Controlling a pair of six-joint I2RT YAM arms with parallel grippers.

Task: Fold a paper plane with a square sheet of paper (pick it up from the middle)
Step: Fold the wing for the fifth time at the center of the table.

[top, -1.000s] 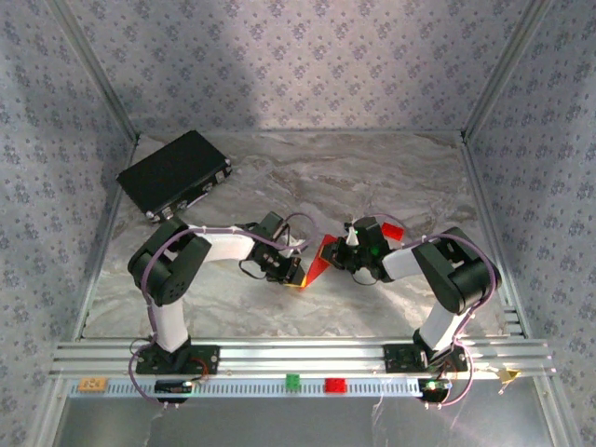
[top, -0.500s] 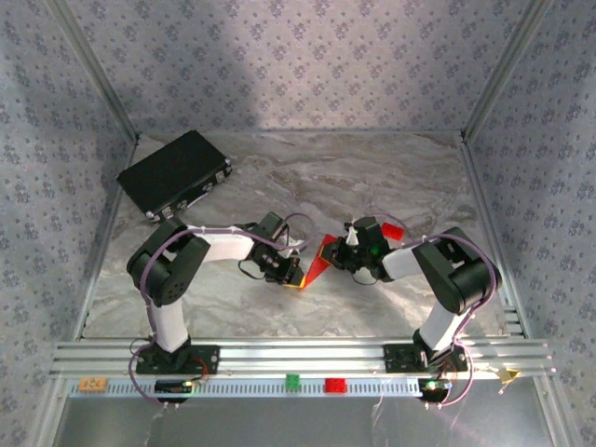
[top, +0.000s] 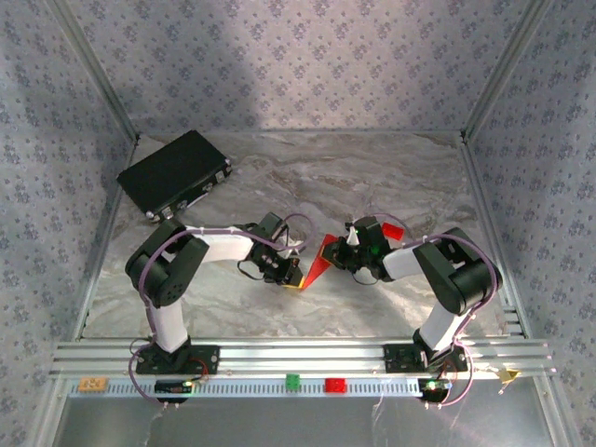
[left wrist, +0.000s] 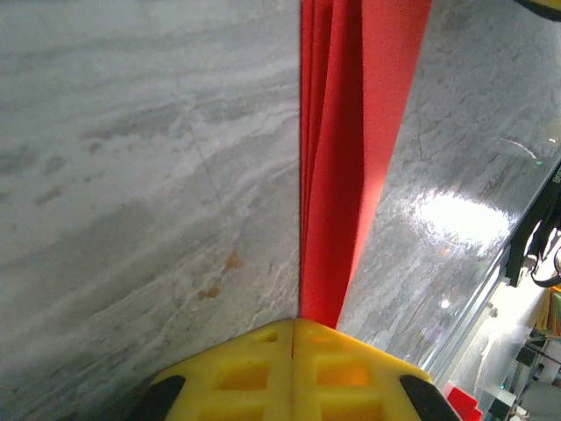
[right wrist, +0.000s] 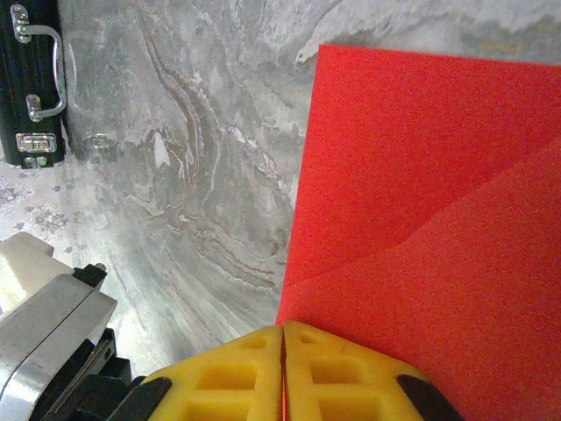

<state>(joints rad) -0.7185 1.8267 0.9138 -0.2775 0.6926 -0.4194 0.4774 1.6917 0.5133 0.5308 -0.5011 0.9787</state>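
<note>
Paper: we see the red paper (top: 317, 264) just toward 6 o'clock of the table's middle, spanning between both grippers, folded in layers with a slanting crease.
Left gripper: the left gripper (left wrist: 294, 326) is clenched on the paper's end, yellow pads pressed together. In its wrist view the paper's edges run straight toward 12 o'clock.
Right gripper: the right gripper (right wrist: 282, 331) is clamped on the paper from the 3 o'clock side.
Edges: the paper's side facing the black box (top: 174, 172) is straight.
Open room: we have bare table (top: 391, 177) toward 12 and 1 o'clock. The box sits at 10 o'clock, and a small red block (top: 392, 230) lies close beside the right gripper.
</note>
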